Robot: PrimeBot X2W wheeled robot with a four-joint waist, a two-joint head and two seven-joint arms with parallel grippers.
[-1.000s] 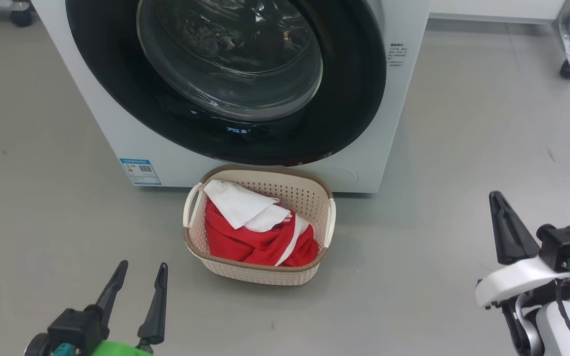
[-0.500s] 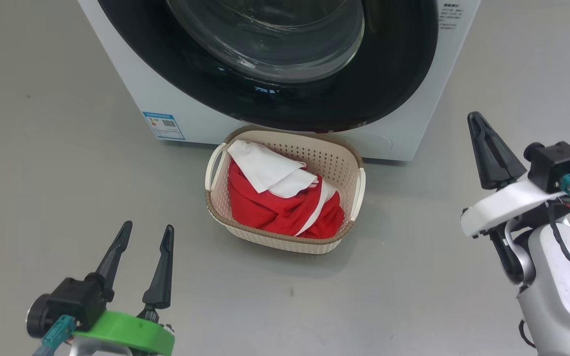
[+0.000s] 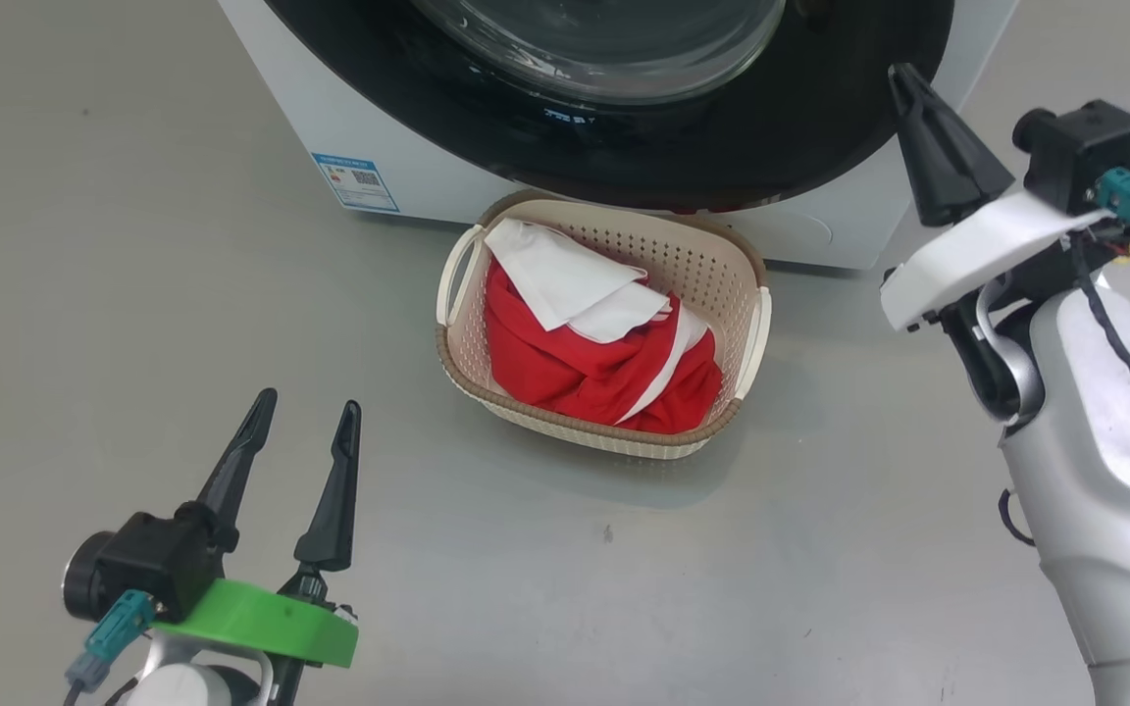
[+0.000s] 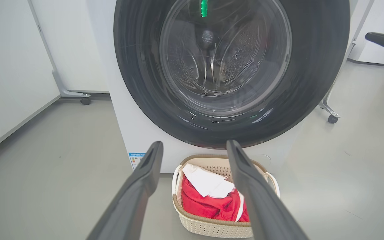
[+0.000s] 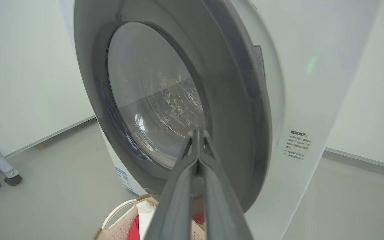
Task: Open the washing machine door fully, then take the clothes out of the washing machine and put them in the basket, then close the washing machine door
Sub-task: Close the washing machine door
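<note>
The small cream plastic basket with brown woven rim (image 3: 614, 446) stands on the grey floor (image 3: 133, 245) just before the big white washing machine (image 3: 428, 167), below its round glossy black door (image 3: 820, 127), and holds the red-and-white clothes (image 3: 594, 378). The left gripper (image 3: 311, 400), fingers spread and empty, is well apart from the basket, to the robot's left. The right gripper (image 3: 908, 88), fingers pressed together on nothing, is near the door's right edge, but I cannot tell whether it touches.

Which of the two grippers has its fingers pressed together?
The right gripper: its two fingers meet along their length. On the left gripper the fingers stand apart, with a clear gap between them.
</note>
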